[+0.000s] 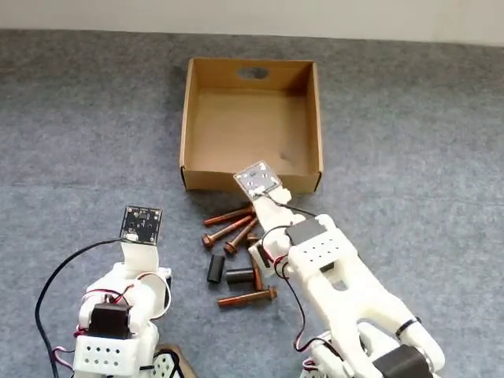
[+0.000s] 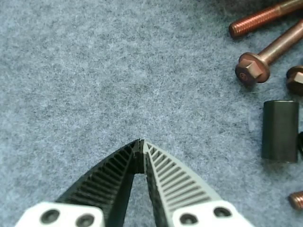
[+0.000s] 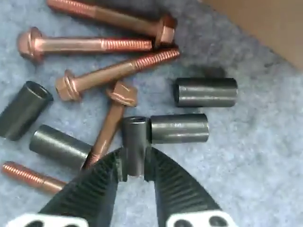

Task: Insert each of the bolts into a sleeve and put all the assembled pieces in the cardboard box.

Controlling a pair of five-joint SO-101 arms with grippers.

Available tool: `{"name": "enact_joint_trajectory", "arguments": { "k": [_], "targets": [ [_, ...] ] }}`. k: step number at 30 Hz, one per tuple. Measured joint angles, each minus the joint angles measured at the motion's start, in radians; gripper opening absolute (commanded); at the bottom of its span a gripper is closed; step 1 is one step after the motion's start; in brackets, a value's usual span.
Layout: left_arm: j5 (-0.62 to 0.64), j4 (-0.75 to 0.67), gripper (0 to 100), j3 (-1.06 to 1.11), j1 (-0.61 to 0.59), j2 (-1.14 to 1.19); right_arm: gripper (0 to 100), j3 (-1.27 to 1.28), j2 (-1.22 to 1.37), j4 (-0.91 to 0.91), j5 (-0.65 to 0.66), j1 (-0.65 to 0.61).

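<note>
Copper bolts, dark sleeves near box

A high camera looks down over my grey felt counter; both wrist cameras face it close up — all share the copper-coloured bolts.

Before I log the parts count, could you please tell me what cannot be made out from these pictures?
- High view: the right arm covers part of the pile of bolts and sleeves, so no full count.
- Right wrist view: the right gripper hides the lower end of the held sleeve; lifted or resting on the carpet, unclear.
- Left wrist view: the edge cuts off a bolt, leaving just one end.
</note>
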Motion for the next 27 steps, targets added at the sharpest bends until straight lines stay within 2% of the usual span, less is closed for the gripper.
{"name": "enact_joint_trajectory", "arguments": {
  "k": [2,7,12,16,21,27],
  "targets": [
    [0.0,0.0,1,0.0,0.0,0.0,8.8,0.0,0.021,-0.005,0.011,0.0],
    [0.0,0.0,1,0.0,0.0,0.0,22.1,0.003,0.06,-0.038,0.014,-0.003],
    [0.0,0.0,1,0.0,0.0,0.0,15.9,0.005,0.112,-0.066,0.017,-0.003],
    [0.0,0.0,1,0.0,0.0,0.0,0.0,0.006,0.137,-0.103,0.017,-0.003],
    [0.0,0.0,1,0.0,0.0,0.0,0.6,0.008,0.094,-0.094,0.017,0.0],
    [0.0,0.0,1,0.0,0.0,0.0,0.6,0.008,-0.169,0.081,0.017,0.023]
  ]
}}
